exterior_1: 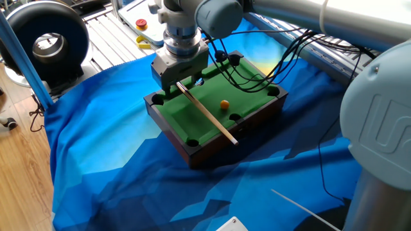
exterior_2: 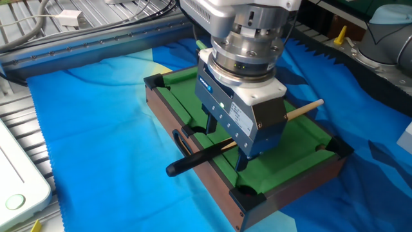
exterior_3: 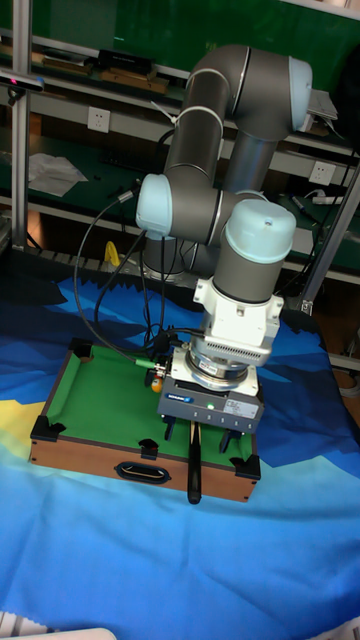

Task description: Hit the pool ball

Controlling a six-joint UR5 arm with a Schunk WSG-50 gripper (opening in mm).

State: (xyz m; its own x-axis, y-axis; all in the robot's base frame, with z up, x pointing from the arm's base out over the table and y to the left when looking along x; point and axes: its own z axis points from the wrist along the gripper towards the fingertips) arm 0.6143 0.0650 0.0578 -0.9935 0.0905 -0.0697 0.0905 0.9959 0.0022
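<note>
Ball [exterior_1: 224,104] on the felt mid-table [exterior_1: 260,108], near a side pocket, just beside the cue [exterior_1: 207,115] but apart from it. Small, glossy, hard, light: rolls at a touch, so struck, not gripped. Round, no axis. Cue lies diagonally across the rails, dark butt overhanging. Gripper [exterior_2: 224,143] astride the cue near the butt; open, not closed on it.

Pool ball [exterior_1: 224,104] on mini table [exterior_1: 192,114] (beside cue [exterior_1: 207,115]), clear of gripper [exterior_2: 224,138].
</note>
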